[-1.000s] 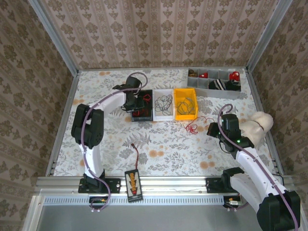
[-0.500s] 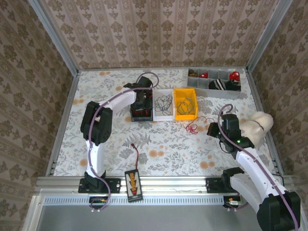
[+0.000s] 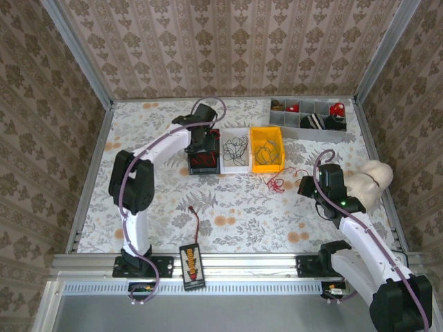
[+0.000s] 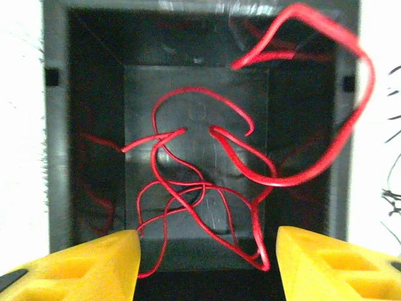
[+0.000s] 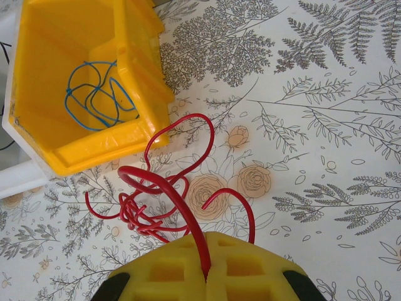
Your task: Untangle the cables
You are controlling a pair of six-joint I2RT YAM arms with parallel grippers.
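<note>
Over the black bin (image 3: 194, 166) (image 4: 94, 94) my left end effector (image 3: 203, 142) (image 4: 207, 266) hangs with its yellow fingers (image 4: 94, 263) spread wide and nothing pinched between them. Below it, loose red cables (image 4: 207, 182) lie looped on the bin's floor, and one long loop arches up by the right wall. Right of that bin, touching it, stands a white bin (image 3: 235, 165) with thin dark cables (image 3: 235, 146) inside. Next to it is a yellow bin (image 3: 255, 163) (image 5: 135, 56) with a blue cable (image 5: 94, 94) coiled on its floor.

Farther right, my right end effector (image 3: 305, 185) (image 5: 203, 276) is pressed together on one strand of the red tangle (image 3: 277, 181) (image 5: 153, 210). The rest of that knot of loops rests on the flowered table (image 3: 242, 207) (image 5: 326, 125), just beside the near right corner of the yellow bin and between it and my fingers. A grey compartment tray (image 3: 308, 128) sits at the far right of the table.
</note>
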